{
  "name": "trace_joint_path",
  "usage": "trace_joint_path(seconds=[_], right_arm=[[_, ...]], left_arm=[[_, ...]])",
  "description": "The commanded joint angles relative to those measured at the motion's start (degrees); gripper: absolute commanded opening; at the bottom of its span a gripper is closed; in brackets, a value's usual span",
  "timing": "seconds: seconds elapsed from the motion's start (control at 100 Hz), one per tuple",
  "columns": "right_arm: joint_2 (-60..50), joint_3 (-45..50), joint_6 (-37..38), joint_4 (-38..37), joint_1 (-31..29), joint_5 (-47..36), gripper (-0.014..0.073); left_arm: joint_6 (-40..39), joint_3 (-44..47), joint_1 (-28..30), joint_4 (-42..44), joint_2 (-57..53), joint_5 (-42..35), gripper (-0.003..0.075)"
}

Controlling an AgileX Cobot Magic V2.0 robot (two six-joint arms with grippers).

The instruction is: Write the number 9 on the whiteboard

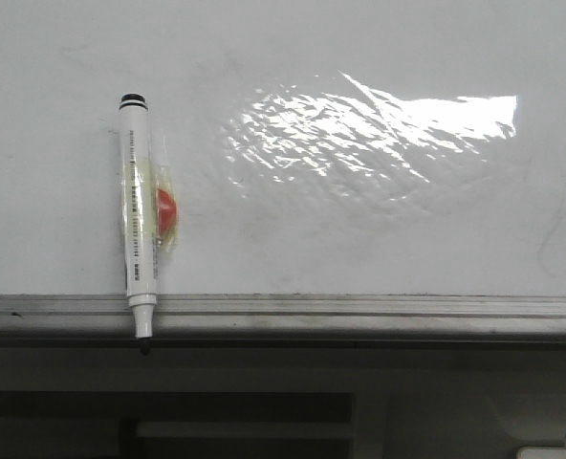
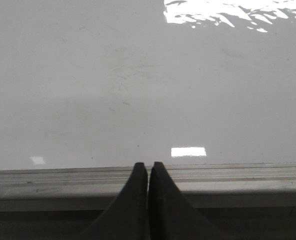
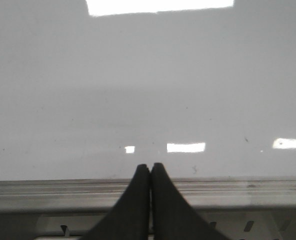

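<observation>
Front view: marker (image 1: 139,225) lies on the whiteboard (image 1: 359,239), left part, long axis roughly perpendicular to the ledge (image 1: 359,308). Its tip end crosses the ledge and overhangs the near edge; cap end points away from the ledge. A taped-on piece (image 1: 162,212) sits against the marker's right side at mid-length.

Left wrist view: left tool (image 2: 148,167), fingers pressed together, tips over the ledge (image 2: 238,180); board surface (image 2: 138,90) lies beyond the tips.

Right wrist view: right tool (image 3: 150,167), fingers together, tips likewise over the ledge (image 3: 238,190), board (image 3: 148,75) ahead. A slotted part (image 3: 248,226) lies on the near side of the ledge, beside the fingers; possibly a rail, view poor.
</observation>
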Motion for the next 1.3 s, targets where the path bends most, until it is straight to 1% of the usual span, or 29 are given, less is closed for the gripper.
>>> trace_joint_path(seconds=[0.0,0.89,0.94,1.01,1.09,1.29], right_arm=[[-0.91,1.55,-0.36,-0.25,-0.13,-0.49,-0.0061],[-0.91,1.55,-0.36,-0.35,-0.13,-0.49,-0.0061],[-0.91,1.55,-0.36,-0.35,-0.13,-0.49,-0.0061],[-0.91,1.55,-0.36,-0.14,-0.13,-0.49,-0.0061],[-0.91,1.55,-0.36,1.94,-0.13,-0.49,-0.0061],[-0.91,1.55,-0.36,1.8,-0.13,-1.88,-0.0061]], left_arm=[[-0.22,1.0,-0.38,-0.45,-1.68,-3.54,-0.002],[-0.22,1.0,-0.38,-0.45,-1.68,-3.54,-0.002],[0.09,1.0,-0.38,0.82,-1.68,-3.54,-0.002],[0.09,1.0,-0.38,1.11,-1.68,-4.39,-0.002],[0.09,1.0,-0.38,1.11,-1.68,-5.05,-0.002],[0.09,1.0,-0.38,1.11,-1.68,-5.86,-0.002]])
